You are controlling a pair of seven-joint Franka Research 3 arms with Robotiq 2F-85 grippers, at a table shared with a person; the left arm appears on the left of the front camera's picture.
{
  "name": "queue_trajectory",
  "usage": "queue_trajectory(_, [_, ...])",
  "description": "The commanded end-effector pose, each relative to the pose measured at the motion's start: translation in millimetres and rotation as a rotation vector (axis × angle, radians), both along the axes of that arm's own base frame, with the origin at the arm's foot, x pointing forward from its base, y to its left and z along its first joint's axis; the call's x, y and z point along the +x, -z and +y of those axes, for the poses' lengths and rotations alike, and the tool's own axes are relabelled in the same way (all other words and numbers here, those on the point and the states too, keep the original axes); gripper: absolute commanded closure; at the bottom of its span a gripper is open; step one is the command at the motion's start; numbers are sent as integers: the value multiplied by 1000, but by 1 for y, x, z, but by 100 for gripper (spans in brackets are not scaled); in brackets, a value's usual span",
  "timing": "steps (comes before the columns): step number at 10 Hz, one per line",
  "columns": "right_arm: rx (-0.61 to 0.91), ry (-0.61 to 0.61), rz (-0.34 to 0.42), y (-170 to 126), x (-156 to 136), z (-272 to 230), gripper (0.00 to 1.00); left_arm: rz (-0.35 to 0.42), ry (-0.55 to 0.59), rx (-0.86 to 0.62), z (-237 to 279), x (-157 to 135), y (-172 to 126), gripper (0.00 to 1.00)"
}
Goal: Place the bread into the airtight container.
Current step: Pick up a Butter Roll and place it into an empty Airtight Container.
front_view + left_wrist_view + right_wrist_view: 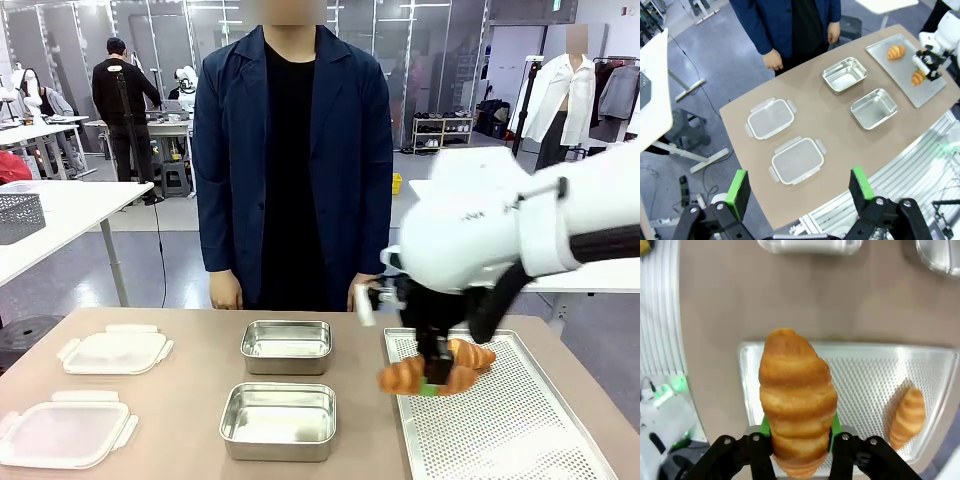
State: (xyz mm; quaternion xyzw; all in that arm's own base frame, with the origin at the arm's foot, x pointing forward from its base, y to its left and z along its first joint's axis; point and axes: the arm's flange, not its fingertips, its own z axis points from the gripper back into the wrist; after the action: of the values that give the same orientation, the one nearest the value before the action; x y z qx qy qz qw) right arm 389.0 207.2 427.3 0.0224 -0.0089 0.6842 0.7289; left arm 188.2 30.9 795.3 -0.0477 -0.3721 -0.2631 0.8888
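Note:
My right gripper [435,378] is shut on a golden croissant [412,378], the bread, held just above the left end of the perforated tray [520,430]. In the right wrist view the croissant [797,395] sits between the green pads [834,424], lifted over the tray's corner [752,357]. A second croissant [476,352] lies on the tray behind it. Two open steel airtight containers [286,346] [278,420] stand in the middle of the table, left of the tray. My left gripper [799,186] hangs open high above the table's near side.
Two clear clip lids [115,350] [62,432] lie flat at the table's left. A person in a dark blue jacket [290,150] stands at the far edge, hands down by the table. The tray takes up the right side.

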Motion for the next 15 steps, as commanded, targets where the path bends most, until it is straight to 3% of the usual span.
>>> queue_trajectory(1, [-8, 26, 36, -1, 13, 62, 53, -3, 1, -1, 1, 0, -3, 0])
queue_trajectory(3, [6, 71, 17, 1, 11, 123, 53, -3, 1, -1, 1, 0, -3, 0])
queue_trajectory(6, [12, 109, -3, 34, 23, 196, 53, -3, 1, -1, 1, 0, -3, 0])
queue_trajectory(11, [1, 96, 42, 62, 26, 225, 53, -3, 1, -1, 1, 0, -3, 0])
queue_trajectory(13, [1, 86, 25, 59, 23, 224, 13, -3, 1, -1, 1, 0, -3, 0])
queue_trajectory(14, [-8, 89, 35, 60, 23, 223, 0, -3, 1, -1, 1, 0, -3, 0])
queue_trajectory(15, [-12, 87, 39, 61, 23, 222, 0, -3, 1, -1, 1, 0, -3, 0])
